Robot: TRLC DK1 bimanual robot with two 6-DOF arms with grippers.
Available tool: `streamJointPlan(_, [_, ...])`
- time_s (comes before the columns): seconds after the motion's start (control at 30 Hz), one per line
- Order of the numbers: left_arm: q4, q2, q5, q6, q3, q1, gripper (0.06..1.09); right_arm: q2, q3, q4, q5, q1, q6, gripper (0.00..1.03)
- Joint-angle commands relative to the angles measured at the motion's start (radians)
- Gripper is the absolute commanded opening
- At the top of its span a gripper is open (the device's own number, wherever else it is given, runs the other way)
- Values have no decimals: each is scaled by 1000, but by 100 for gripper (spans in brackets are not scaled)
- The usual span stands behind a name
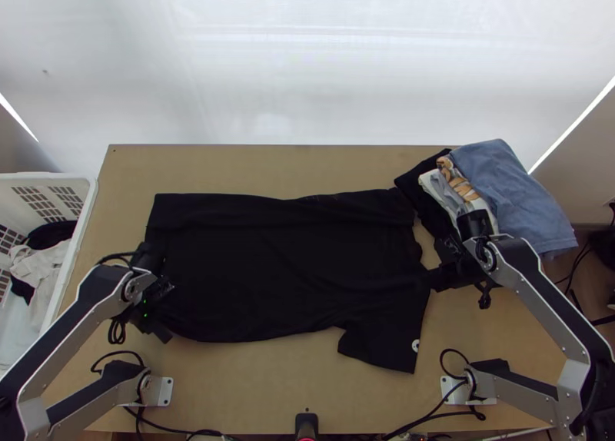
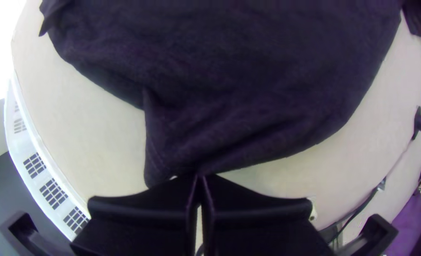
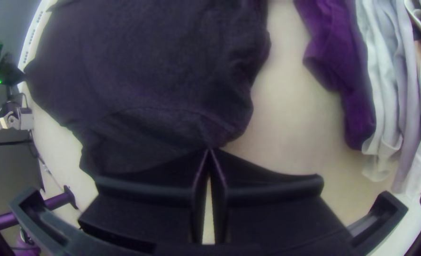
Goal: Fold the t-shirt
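Observation:
The black t-shirt (image 1: 284, 264) lies broadly spread, with a band along its far side that looks folded over and one sleeve (image 1: 384, 345) sticking out toward the near right. At its left end, my left gripper (image 1: 166, 289) is shut on the edge. My right gripper (image 1: 433, 278) pinches the right edge just above that sleeve. Seen from the left wrist, the gripper (image 2: 201, 176) has closed fingers on a drawn-out corner of the shirt (image 2: 248, 85). In the right wrist view the gripper (image 3: 210, 150) is shut on a gathered bit of the shirt (image 3: 148, 71).
A pile of folded clothes, blue cloth (image 1: 507, 191) on top, sits at the table's far right, close behind the right gripper. A white basket (image 1: 91, 210) holding clothes stands against the left edge. Bare table (image 1: 269, 383) shows along the near side.

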State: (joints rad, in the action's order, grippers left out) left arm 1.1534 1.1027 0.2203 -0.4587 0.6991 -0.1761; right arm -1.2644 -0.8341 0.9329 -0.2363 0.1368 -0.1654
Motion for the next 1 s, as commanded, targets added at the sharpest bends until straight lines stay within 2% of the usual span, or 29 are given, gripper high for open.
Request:
streamJointPlan(0.0, [103, -14, -91, 84, 157, -42, 9, -18, -60, 9, -3, 0, 6, 3])
streamJointPlan(0.27, [160, -18, -116, 150, 323, -69, 9, -21, -142, 50, -5, 11, 23, 3])
streamJointPlan(0.7, [25, 16, -116, -1, 227, 164, 9, -66, -174, 49, -3, -74, -6, 3])
streamJointPlan(0.97, [-66, 126, -116, -34, 269, 245, 9, -159, -293, 52, -1, -75, -6, 3])
